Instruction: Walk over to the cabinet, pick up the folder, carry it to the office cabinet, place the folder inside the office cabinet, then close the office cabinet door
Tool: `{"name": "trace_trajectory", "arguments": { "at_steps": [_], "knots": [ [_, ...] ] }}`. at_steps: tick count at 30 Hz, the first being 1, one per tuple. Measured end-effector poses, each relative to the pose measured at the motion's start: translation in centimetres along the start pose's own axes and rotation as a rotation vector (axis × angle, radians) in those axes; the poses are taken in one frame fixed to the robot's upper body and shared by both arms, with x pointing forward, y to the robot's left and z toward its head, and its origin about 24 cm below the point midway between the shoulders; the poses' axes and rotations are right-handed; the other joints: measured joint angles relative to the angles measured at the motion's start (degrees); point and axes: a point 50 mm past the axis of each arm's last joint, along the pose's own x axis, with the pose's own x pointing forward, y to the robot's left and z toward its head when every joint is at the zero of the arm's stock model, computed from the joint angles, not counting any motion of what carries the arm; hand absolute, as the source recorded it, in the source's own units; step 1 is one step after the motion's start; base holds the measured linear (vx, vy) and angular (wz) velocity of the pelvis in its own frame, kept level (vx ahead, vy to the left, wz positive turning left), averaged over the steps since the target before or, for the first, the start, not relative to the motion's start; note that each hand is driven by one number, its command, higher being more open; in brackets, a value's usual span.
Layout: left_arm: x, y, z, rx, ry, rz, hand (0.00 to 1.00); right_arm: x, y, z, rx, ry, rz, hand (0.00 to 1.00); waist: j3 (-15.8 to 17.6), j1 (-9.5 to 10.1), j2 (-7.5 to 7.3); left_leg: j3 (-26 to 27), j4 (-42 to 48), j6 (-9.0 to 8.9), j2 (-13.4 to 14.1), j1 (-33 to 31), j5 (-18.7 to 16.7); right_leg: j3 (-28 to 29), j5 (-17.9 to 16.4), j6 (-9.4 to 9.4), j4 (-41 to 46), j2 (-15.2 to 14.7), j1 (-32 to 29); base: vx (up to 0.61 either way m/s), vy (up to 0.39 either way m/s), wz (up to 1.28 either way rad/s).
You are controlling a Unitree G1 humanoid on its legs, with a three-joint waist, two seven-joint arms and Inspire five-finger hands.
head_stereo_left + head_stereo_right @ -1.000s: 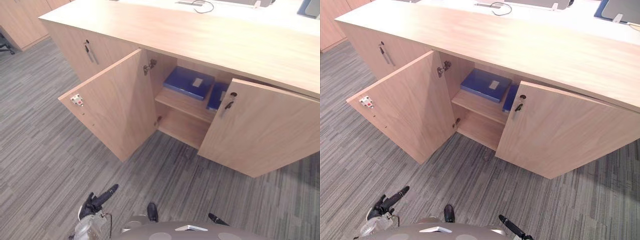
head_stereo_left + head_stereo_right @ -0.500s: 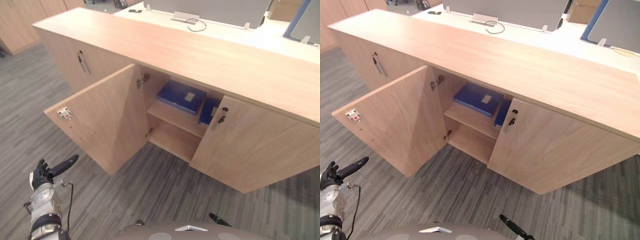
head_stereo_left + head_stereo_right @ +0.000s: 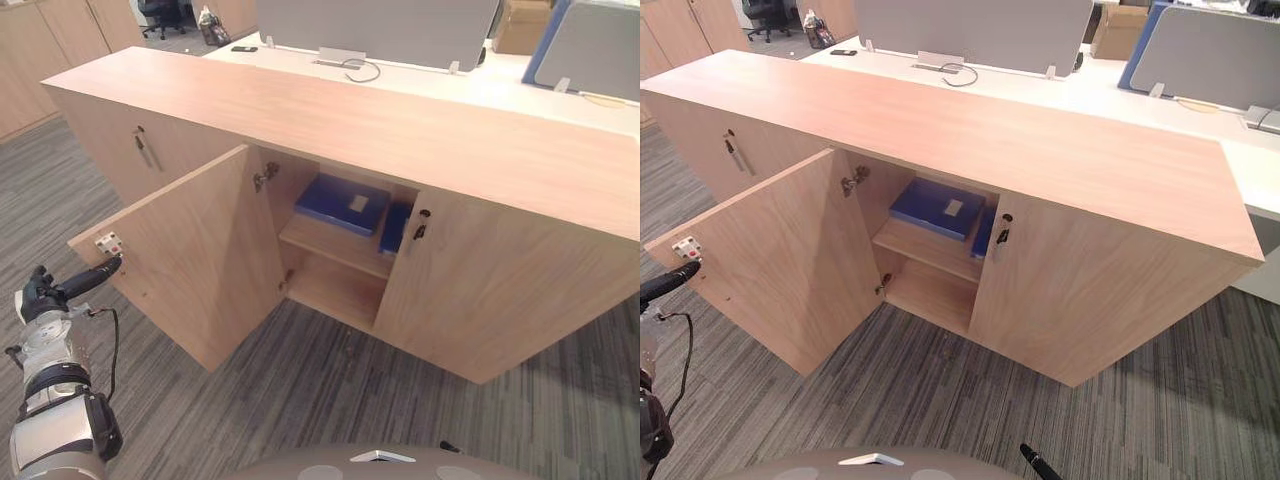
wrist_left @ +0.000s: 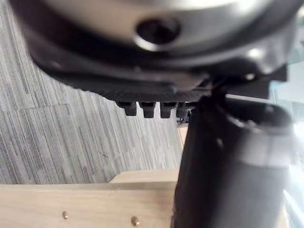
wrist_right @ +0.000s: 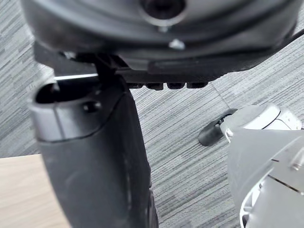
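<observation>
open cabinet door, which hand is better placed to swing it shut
Left. The left hand is raised, fingers straight, beside the free edge of the open door; the right hand hangs low over the carpet. The folder lies on the shelf.

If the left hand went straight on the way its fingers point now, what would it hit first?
Most likely the open cabinet door. The left hand points at the door's free edge, just below the white catch. The gap looks small, but depth is hard to judge here.
</observation>
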Motion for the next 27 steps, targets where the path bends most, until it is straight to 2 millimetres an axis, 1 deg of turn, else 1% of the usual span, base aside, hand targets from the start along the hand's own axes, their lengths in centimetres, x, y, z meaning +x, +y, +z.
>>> {"name": "trace_trajectory", "arguments": {
  "at_steps": [2, 4, 5, 6, 7, 8, 9, 10, 12, 13, 14, 15, 16, 17, 18, 19, 20, 21, 22, 23, 24, 25, 26, 27],
  "knots": [
    [0.0, -1.2, 0.1, 0.042, 0.008, -0.039, 1.0, 0.0, 0.5, -0.1, 0.001, 0.006, 0.013, 1.0, -0.1, -0.09, -0.19, 0.1, 0.0, 0.13, -0.4, 0.0, -0.1, 0.1, 0.3, 0.28, 0.0, -0.4, -0.1, -0.03, 0.04, -0.02],
    [-0.3, -3.9, 0.5, 0.126, -0.027, -0.126, 1.0, 0.0, 0.9, -0.1, 0.002, 0.006, 0.023, 1.0, -0.1, -0.37, -0.09, 0.0, 0.0, 0.52, -1.0, 0.0, -0.1, 0.2, 0.5, 0.6, 0.0, -1.0, -0.1, -0.04, 0.039, 0.01],
    [-0.5, -4.7, 0.7, 0.158, -0.045, -0.147, 1.0, 0.0, 1.0, -0.1, 0.002, 0.007, 0.025, 1.0, -0.1, -0.48, -0.06, 0.0, 0.0, 0.67, -1.1, -0.1, -0.1, 0.1, 0.6, 0.68, 0.0, -1.1, -0.1, -0.04, 0.036, 0.02],
    [-0.7, -5.3, 0.6, 0.167, -0.045, -0.132, 1.0, 0.0, 1.0, 0.0, -0.001, 0.006, 0.026, 1.0, -0.1, -0.46, 0.05, -0.1, 0.0, 0.84, -1.3, -0.1, 0.0, 0.1, 0.7, 0.76, 0.0, -1.4, -0.1, -0.03, 0.038, 0.06],
    [-1.0, -6.2, 0.2, 0.277, -0.067, -0.144, 1.0, 0.0, 0.9, 0.0, -0.009, 0.005, 0.023, 1.0, -0.1, 0.18, 0.02, -0.3, 0.0, 0.99, -1.6, -0.1, 0.1, -0.1, 0.7, 0.7, 0.0, -1.7, 0.0, -0.02, 0.03, 0.12],
    [-1.3, -6.7, 0.0, 0.375, -0.096, -0.162, 1.0, 0.0, 0.6, 0.0, -0.01, 0.005, 0.018, 1.0, 0.0, 0.53, 0.17, -0.6, 0.0, 1.19, -1.8, -0.3, 0.2, -0.6, 0.8, 0.55, 0.0, -1.9, 0.0, -0.03, 0.035, 0.2],
    [-1.6, -7.0, -0.2, 0.441, -0.123, -0.185, 1.0, 0.0, 0.5, 0.1, -0.013, 0.002, 0.014, 1.0, 0.1, 0.63, 0.39, -1.1, 0.0, 1.36, -2.1, -0.6, 0.3, -0.9, 0.8, 0.53, 0.0, -2.2, 0.0, -0.04, 0.044, 0.34],
    [-2.4, -7.8, -0.8, 0.522, -0.161, -0.229, 1.0, 0.0, 0.2, 0.5, -0.023, -0.006, 0.007, 1.0, 0.2, 0.8, 0.74, -1.5, 0.0, 1.58, -2.6, -1.0, 0.5, -1.8, 0.9, 0.49, 0.0, -2.6, 0.0, -0.05, 0.044, 0.31],
    [-3.2, -9.0, -1.7, 0.516, -0.158, -0.286, 1.0, 0.1, -0.1, 0.8, -0.03, -0.013, 0.002, 1.0, 0.2, 1.31, 0.83, -2.1, 0.0, 1.75, -3.0, -1.0, 0.6, -2.3, 1.0, 0.48, 0.0, -3.1, 0.4, -0.04, 0.032, 0.22],
    [-4.0, -9.7, -2.8, 0.506, -0.148, -0.332, 1.0, 0.1, -0.2, 1.2, -0.041, -0.022, 0.002, 1.0, 0.2, 1.44, 0.81, -2.6, 0.0, 1.85, -3.3, -1.0, 0.6, -2.7, 1.0, 0.56, -0.1, -3.4, 0.7, -0.06, 0.04, 0.19],
    [-5.2, -10.2, -4.2, 0.503, -0.135, -0.392, 1.0, 0.1, -0.2, 1.6, -0.045, -0.03, 0.003, 1.0, 0.3, 1.58, 0.71, -3.2, -0.1, 1.99, -3.7, -1.1, 0.7, -3.3, 1.1, 0.64, -0.1, -3.8, 0.8, -0.05, 0.033, 0.18],
    [-5.9, -10.5, -4.8, 0.487, -0.126, -0.434, 1.0, 0.1, -0.2, 1.8, -0.045, -0.035, 0.006, 1.0, 0.4, 1.62, 0.64, -3.5, -0.1, 2.11, -4.0, -1.1, 0.8, -3.5, 1.1, 0.64, 0.0, -3.9, 0.9, -0.06, 0.047, 0.21],
    [-8.1, -11.2, -6.7, 0.453, -0.097, -0.553, 1.0, 0.1, 0.0, 2.2, -0.048, -0.042, 0.014, 1.0, 0.5, 1.84, 0.45, -3.6, -0.1, 2.26, -4.2, -1.2, 0.8, -4.0, 1.1, 0.65, 0.0, -4.4, 1.1, -0.04, 0.038, 0.19],
    [-9.6, -11.7, -8.0, 0.433, -0.068, -0.636, 1.0, 0.1, -0.1, 2.4, -0.049, -0.045, 0.016, 1.0, 0.5, 1.97, 0.43, -3.7, -0.1, 2.37, -4.4, -1.2, 0.7, -4.3, 1.1, 0.64, 0.0, -4.8, 1.2, -0.04, 0.038, 0.17],
    [-10.6, -12.1, -8.9, 0.426, -0.046, -0.694, 1.0, 0.1, 0.0, 2.5, -0.05, -0.047, 0.017, 1.0, 0.5, 1.98, 0.43, -3.8, -0.2, 2.46, -4.6, -1.2, 0.5, -4.4, 1.0, 0.64, 0.0, -5.0, 1.2, -0.03, 0.054, 0.1],
    [-12.7, -12.8, -10.5, 0.407, -0.003, -0.792, 1.0, 0.1, 0.1, 2.6, -0.051, -0.048, 0.023, 1.0, 0.5, 2.02, 0.4, -4.0, -0.2, 2.64, -5.0, -1.2, 0.3, -4.5, 0.9, 0.39, 0.0, -5.4, 1.2, -0.03, 0.057, 0.08],
    [-13.7, -13.2, -11.2, 0.404, 0.012, -0.844, 1.0, 0.1, 0.2, 2.6, -0.053, -0.048, 0.026, 1.0, 0.6, 2.02, 0.35, -4.1, -0.2, 2.76, -5.2, -1.2, 0.2, -4.6, 0.9, 0.4, 0.0, -5.6, 1.3, -0.03, 0.081, 0.07],
    [-16.0, -14.2, -12.1, 0.395, 0.028, -0.958, 1.0, 0.1, 0.5, 2.6, -0.069, -0.048, 0.034, 1.0, 0.6, 2.0, 0.24, -4.3, -0.3, 2.91, -5.5, -1.2, 0.2, -4.7, 0.9, 0.39, -0.1, -5.9, 1.4, -0.02, 0.057, 0.03],
    [-18.3, -15.2, -12.7, 0.373, 0.045, -1.087, 1.0, 0.1, 0.9, 2.6, -0.094, -0.046, 0.045, 1.0, 0.8, 1.9, -0.01, -4.3, -0.3, 3.09, -5.7, -1.2, 0.1, -4.7, 0.8, 0.37, -0.1, -6.1, 1.4, -0.01, 0.05, 0.0],
    [-19.2, -15.6, -12.8, 0.369, 0.048, -1.142, 1.0, 0.1, 1.1, 2.5, -0.113, -0.044, 0.051, 1.0, 0.8, 1.84, -0.04, -4.3, -0.3, 3.13, -5.8, -1.2, 0.1, -4.7, 0.8, 0.37, -0.1, -6.1, 1.4, 0.0, 0.036, -0.04],
    [-20.9, -16.5, -13.0, 0.339, 0.062, -1.245, 1.0, 0.1, 1.6, 2.4, -0.154, -0.041, 0.066, 1.0, 1.0, 1.55, -0.23, -4.3, -0.3, 3.2, -5.9, -1.2, 0.0, -4.6, 0.8, 0.38, -0.1, -6.2, 1.4, 0.01, 0.02, -0.06],
    [-22.3, -17.3, -12.8, 0.302, 0.058, -1.333, 1.0, 0.1, 2.1, 2.1, -0.187, -0.035, 0.081, 1.0, 1.1, 1.35, -0.3, -4.2, -0.3, 3.26, -5.9, -1.2, 0.0, -4.5, 0.8, 0.41, -0.2, -6.2, 1.4, 0.01, 0.012, -0.07],
    [-22.9, -17.5, -12.7, 0.284, 0.06, -1.383, 1.0, 0.1, 2.3, 2.0, -0.199, -0.031, 0.089, 1.0, 1.2, 1.15, -0.32, -4.2, -0.3, 3.29, -5.9, -1.2, 0.0, -4.5, 0.8, 0.42, -0.2, -6.2, 1.4, 0.03, -0.001, -0.06],
    [-24.2, -17.7, -12.6, 0.265, 0.063, -1.477, 1.0, 0.1, 2.6, 1.8, -0.222, -0.025, 0.102, 1.0, 1.2, 0.44, -0.32, -4.2, -0.3, 3.57, -5.8, -1.2, 0.1, -4.5, 0.9, 0.46, -0.3, -6.2, 1.4, 0.06, -0.017, -0.04]
  ]
}}
